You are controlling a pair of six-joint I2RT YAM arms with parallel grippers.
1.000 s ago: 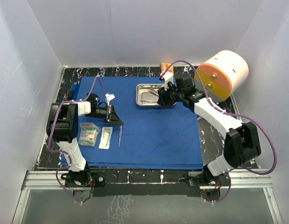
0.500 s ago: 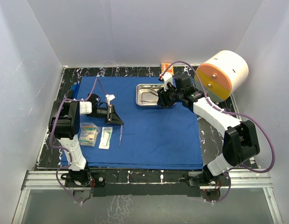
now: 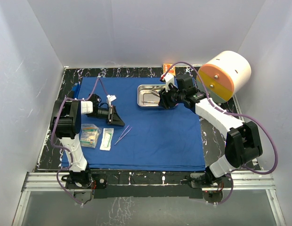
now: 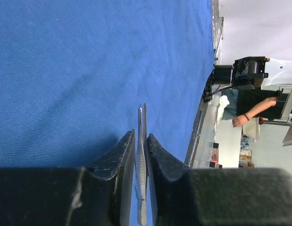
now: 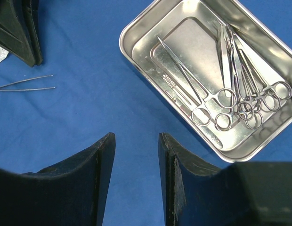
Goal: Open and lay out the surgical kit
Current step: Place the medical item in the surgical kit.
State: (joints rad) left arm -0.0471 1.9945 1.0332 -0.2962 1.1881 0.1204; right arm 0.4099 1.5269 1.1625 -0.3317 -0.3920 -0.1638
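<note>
Forceps point(image 3: 122, 135) now lay slanted on cloth point(image 3: 155, 136), shifted since a second earlier. Left gripper point(image 3: 118, 121) jaws narrowly parted, empty. Right gripper point(image 3: 162, 100) jaws spread beside tray point(image 3: 141, 96); its clamps point(image 5: 240, 101) were judged next.

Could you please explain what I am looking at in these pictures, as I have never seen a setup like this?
These are two robot arms bolted to a table. One picture looks down from above; the other two come from cameras on each wrist. A blue cloth wrap is spread out, bearing a steel tray of ring-handled clamps, loose forceps and two clear packets. The left gripper hovers over the forceps, jaws narrowly apart; the right gripper stands open beside the tray. Neither appears to hold anything.
</note>
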